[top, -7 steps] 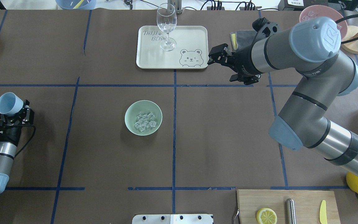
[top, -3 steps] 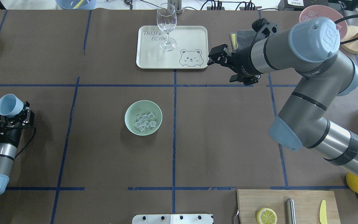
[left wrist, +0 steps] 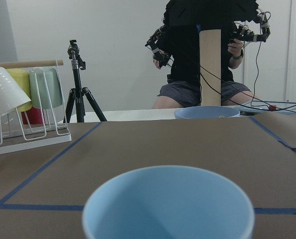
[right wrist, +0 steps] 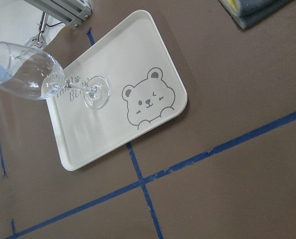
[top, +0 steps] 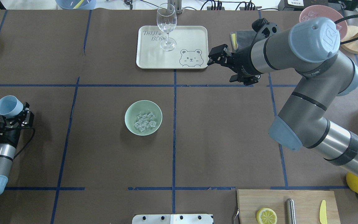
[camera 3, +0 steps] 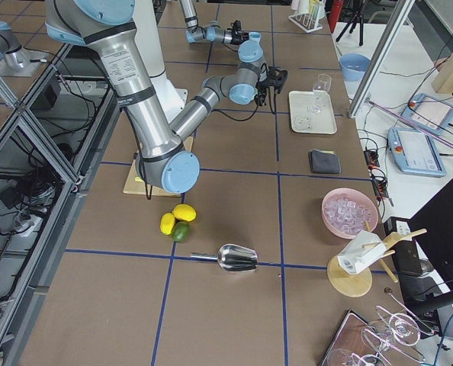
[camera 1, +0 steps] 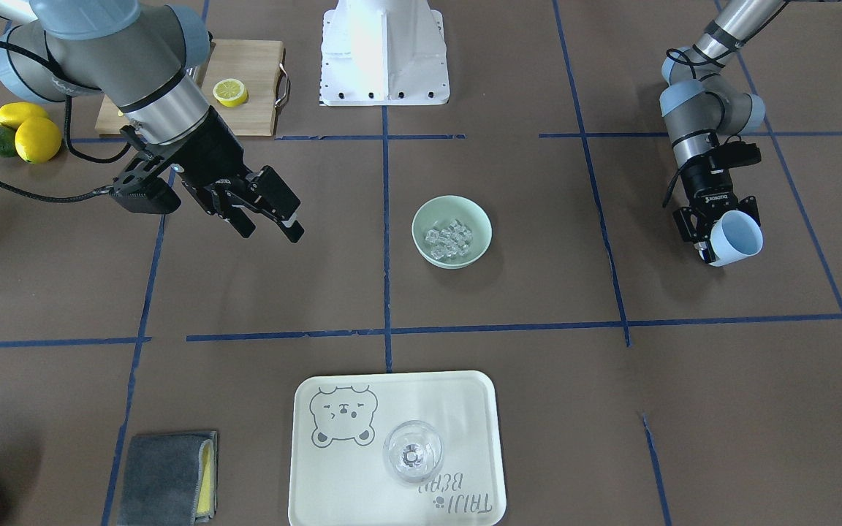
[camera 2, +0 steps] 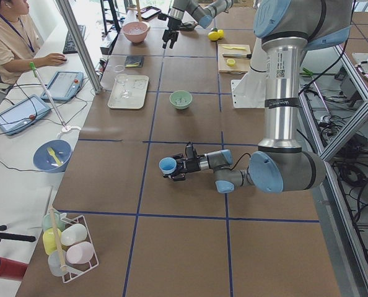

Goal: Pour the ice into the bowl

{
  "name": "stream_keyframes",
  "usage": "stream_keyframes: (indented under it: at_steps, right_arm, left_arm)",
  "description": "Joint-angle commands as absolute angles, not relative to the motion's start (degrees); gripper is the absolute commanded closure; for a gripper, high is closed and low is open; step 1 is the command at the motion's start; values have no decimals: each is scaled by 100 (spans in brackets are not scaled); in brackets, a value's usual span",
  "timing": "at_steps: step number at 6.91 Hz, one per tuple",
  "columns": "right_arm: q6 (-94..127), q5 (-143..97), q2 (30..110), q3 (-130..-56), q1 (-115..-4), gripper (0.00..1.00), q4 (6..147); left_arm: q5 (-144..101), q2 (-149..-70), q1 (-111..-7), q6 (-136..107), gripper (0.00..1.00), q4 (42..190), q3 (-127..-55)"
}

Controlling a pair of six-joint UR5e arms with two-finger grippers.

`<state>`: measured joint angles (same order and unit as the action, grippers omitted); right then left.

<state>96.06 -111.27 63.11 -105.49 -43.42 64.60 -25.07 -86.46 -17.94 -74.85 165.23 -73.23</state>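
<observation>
The pale mint-green bowl [top: 128,115] stands left of the table's middle, and is also seen in the front view [camera 1: 476,221] and the left view [camera 2: 181,99]. The ice [top: 145,121], several small clear cubes, lies inside it [camera 1: 449,238]. My left gripper [top: 15,114] is opening around a light blue cup [top: 8,105] near the table's left edge, far from the bowl. The cup [camera 1: 737,237] is tilted, and what shows of its inside looks empty in the left wrist view [left wrist: 168,204]. My right gripper [top: 222,70] is open and empty, raised beside the tray's right end [camera 1: 271,226].
A cream bear tray [top: 194,34] carries a wine glass [top: 166,26]. A grey cloth [camera 1: 165,478] and a pink-rimmed container of ice [top: 322,15] sit far right. A cutting board [top: 303,199] with a lemon slice [top: 266,216], lemons [camera 1: 37,139] and a metal scoop [camera 3: 238,258] lie near the robot.
My left gripper with the blue cup has drifted slightly back toward the robot. The right arm has barely moved. The bowl and ice are unchanged.
</observation>
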Motion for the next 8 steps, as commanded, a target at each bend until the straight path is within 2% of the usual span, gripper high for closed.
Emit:
stream_keyframes:
  at_steps: [1, 3, 5, 8]
  right_arm:
    - [9606, -11127, 6302, -10556, -4342, 0, 6460]
    - [9606, -11118, 6293, -10547, -4342, 0, 6451]
    - [9615, -11118, 6293, -10547, -4342, 0, 6451]
    - [9633, -11118, 6284, -10573, -4342, 0, 6451]
  left_arm:
    - [-2514, -8613, -1793, -7323, 0, 16523, -7339]
    - [-2583, -8509, -1811, -6856, 0, 16594, -7540]
    - [-3134, -7923, -1811, -6645, 0, 16951, -7978]
    - [-4539, -7429, -1732, -5719, 0, 17417, -8207]
